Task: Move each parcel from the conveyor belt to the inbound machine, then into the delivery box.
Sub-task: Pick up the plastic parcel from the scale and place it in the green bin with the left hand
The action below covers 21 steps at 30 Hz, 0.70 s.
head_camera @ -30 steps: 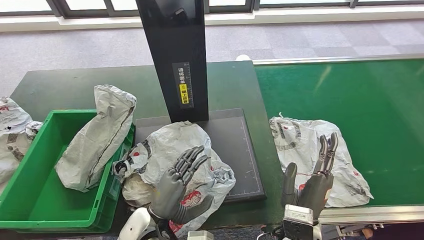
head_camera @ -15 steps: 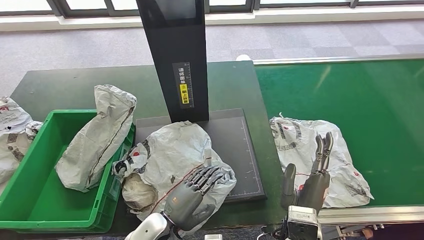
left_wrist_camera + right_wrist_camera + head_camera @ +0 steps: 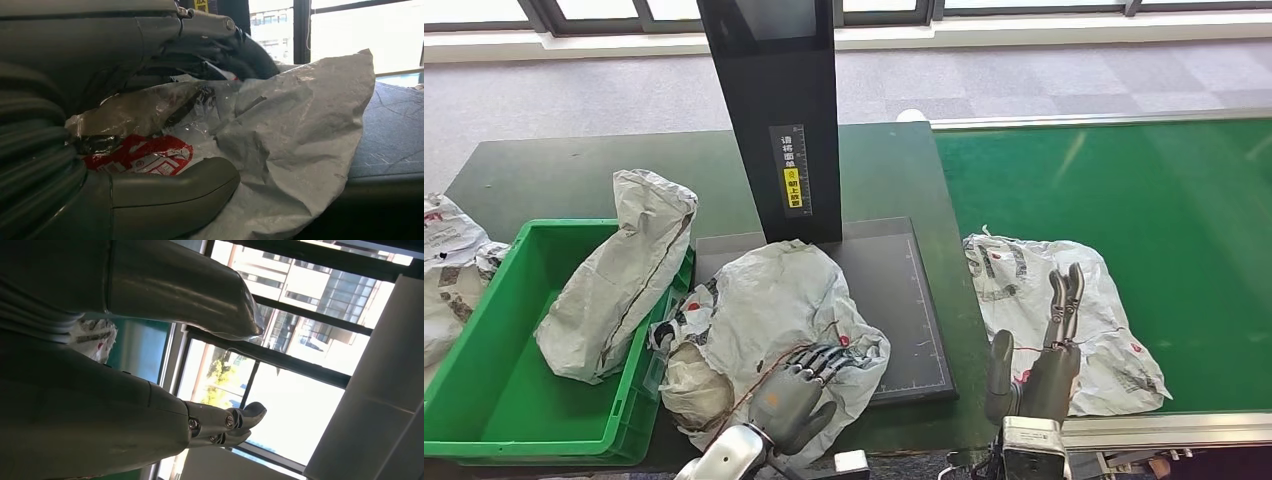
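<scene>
A crumpled grey parcel [image 3: 774, 300] [image 3: 300, 115] lies on the black plate [image 3: 894, 290] of the inbound machine, spilling over the plate's left and near edges. My left hand [image 3: 799, 395] [image 3: 90, 125] grips its near end, fingers [image 3: 220, 45] curled over the top and thumb [image 3: 170, 182] beneath a fold. A second grey parcel [image 3: 1024, 285] rests flat on the green conveyor belt [image 3: 1124, 180]. My right hand [image 3: 1049, 350] [image 3: 100, 380] stands open at the belt's near edge in front of that parcel, fingers pointing up and holding nothing.
The green delivery box [image 3: 484, 400] sits left of the plate with another grey parcel [image 3: 619, 280] leaning on its right wall. More parcels [image 3: 449, 270] lie beyond its left side. The machine's black column [image 3: 774, 110] rises behind the plate.
My left hand came down from a raised, spread pose and curled its fingers onto the parcel's near end. My right hand stayed where it was, still open.
</scene>
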{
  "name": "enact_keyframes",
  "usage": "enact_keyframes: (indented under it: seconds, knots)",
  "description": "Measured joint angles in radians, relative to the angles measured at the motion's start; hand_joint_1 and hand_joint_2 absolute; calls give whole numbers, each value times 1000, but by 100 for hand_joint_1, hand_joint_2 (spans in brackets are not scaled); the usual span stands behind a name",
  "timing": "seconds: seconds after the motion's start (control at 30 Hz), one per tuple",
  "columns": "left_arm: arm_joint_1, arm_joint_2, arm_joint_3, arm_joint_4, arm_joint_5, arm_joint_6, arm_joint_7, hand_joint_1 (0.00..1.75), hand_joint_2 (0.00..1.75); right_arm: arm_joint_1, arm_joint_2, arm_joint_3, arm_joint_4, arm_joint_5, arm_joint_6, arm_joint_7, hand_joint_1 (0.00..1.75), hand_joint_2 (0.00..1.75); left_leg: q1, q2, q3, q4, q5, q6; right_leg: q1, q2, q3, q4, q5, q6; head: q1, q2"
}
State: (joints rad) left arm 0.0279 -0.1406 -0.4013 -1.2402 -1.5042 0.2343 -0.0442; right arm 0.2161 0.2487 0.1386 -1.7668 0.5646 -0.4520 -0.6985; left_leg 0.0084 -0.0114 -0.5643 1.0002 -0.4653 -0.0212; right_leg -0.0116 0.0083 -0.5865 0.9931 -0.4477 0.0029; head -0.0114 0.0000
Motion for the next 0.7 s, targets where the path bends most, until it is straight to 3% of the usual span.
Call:
enact_keyframes:
  seconds: [0.7]
  knots:
    - [-6,-7,16,23,-7,-3,11,175,175,7,0,-2,0,-18,12,0,0,0,0,0,0,0,0,0,0,0,4,0,0,0,0,0]
